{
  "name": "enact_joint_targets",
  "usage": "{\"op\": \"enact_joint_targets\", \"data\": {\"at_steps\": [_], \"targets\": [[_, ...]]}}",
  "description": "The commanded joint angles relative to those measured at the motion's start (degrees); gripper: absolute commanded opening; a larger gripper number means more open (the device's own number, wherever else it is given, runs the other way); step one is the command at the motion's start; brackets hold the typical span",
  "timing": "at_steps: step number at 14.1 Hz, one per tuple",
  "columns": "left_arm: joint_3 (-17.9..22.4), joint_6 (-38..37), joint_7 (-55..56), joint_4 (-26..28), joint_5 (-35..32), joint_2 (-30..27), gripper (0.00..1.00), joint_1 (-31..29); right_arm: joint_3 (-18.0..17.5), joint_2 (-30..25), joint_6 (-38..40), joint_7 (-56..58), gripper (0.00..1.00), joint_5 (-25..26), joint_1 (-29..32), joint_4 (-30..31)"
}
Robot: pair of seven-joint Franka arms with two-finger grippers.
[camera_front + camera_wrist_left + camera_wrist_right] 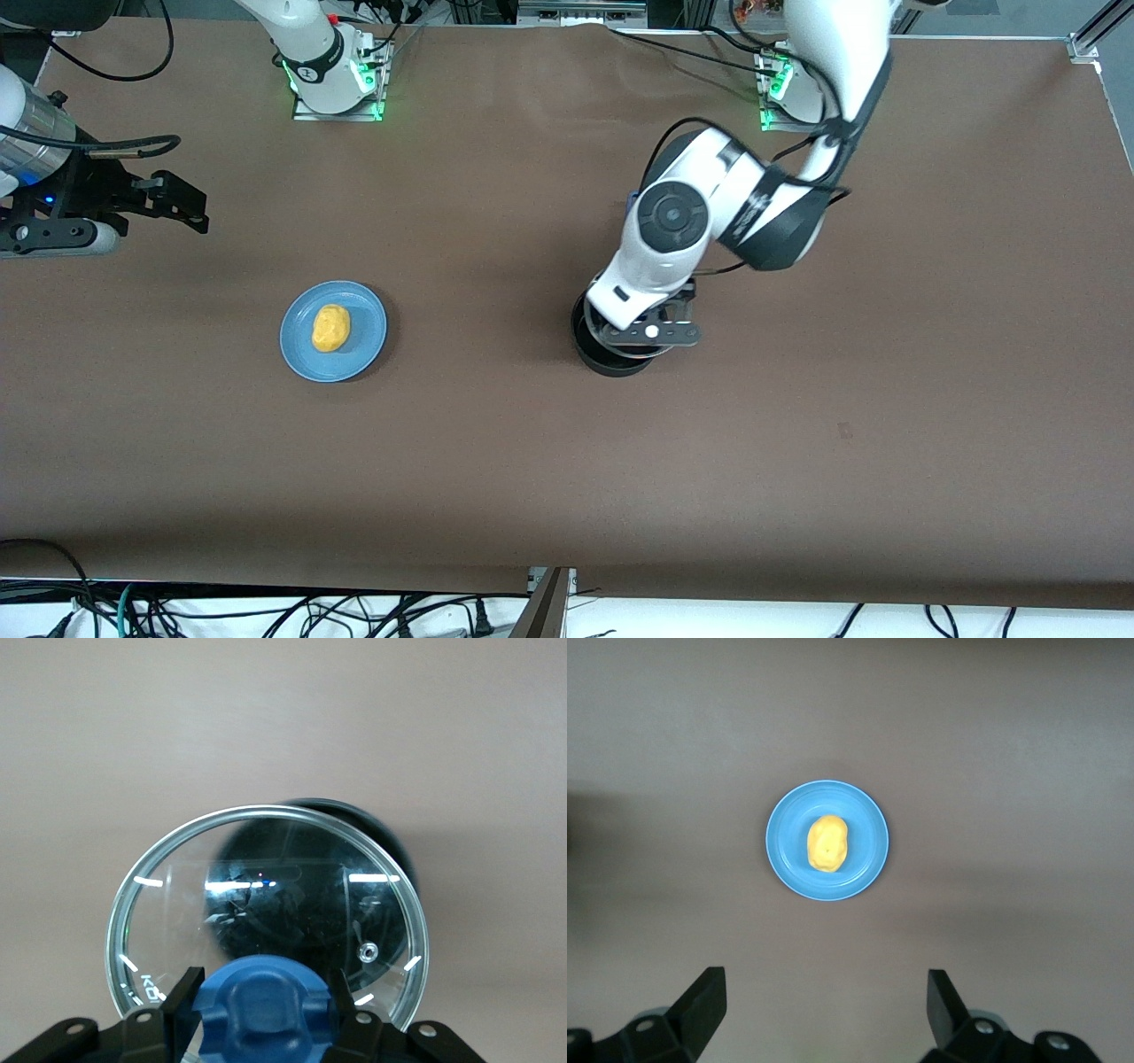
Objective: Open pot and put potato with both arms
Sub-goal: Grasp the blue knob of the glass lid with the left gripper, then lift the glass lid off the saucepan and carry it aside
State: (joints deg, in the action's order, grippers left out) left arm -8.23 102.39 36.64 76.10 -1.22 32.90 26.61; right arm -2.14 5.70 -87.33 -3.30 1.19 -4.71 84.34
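Note:
The black pot (607, 354) stands on the table mid-way toward the left arm's end; its blue handle is mostly hidden under the left arm. My left gripper (651, 332) is over the pot and shut on the blue knob (263, 1010) of the glass lid (266, 877). Seen through the glass, the pot (376, 828) sits offset below the lid. The yellow-orange potato (331, 328) lies on a flat blue plate (368, 341). My right gripper (182, 204) is open and empty, up in the air at the right arm's end. Its wrist view shows the potato (827, 843) on the plate (782, 864).
The brown table (496, 461) is bare around the plate and the pot. Both arm bases stand along the table edge farthest from the front camera. Cables hang past the edge nearest that camera.

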Motion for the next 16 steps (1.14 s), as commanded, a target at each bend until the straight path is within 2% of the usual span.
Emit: {"op": "enact_joint_targets", "data": {"at_steps": [1,4,7,10,12,14,16], "targets": [[0.4,-5.0,-1.0,1.8,-2.8,-3.9,0.38,-6.6,-0.1,-0.4,-0.5,-0.2,1.0,-0.1,-0.1,0.4],[0.4,-6.2,-14.4,2.6,-3.0,-4.2,0.36,-15.0,0.0,-0.4,-0.5,-0.1,1.0,-0.1,0.0,0.5],[0.4,-3.4,-29.6,8.6,-9.1,-4.2,0.36,-21.2,-0.1,-0.4,-0.5,-0.2,1.0,-0.1,0.0,0.5],[0.0,4.2,-35.8,17.6,-9.5,-6.2,0.37,-26.0,0.0,-0.4,-0.5,-0.1,1.0,-0.1,-0.1,0.5],[0.0,13.1,-39.6,25.4,-9.6,-7.1,0.37,-30.0,-0.1,-0.4,-0.5,-0.1,1.0,-0.1,0.0,0.5],[0.0,22.5,-42.7,32.1,-9.6,-7.3,0.37,-32.1,0.0,-0.4,-0.5,-0.1,1.0,-0.1,0.0,0.5],[0.0,29.2,-42.7,36.6,-9.6,-7.1,0.38,-32.2,0.0,-0.4,-0.5,-0.1,1.0,-0.1,-0.1,0.4]]}}
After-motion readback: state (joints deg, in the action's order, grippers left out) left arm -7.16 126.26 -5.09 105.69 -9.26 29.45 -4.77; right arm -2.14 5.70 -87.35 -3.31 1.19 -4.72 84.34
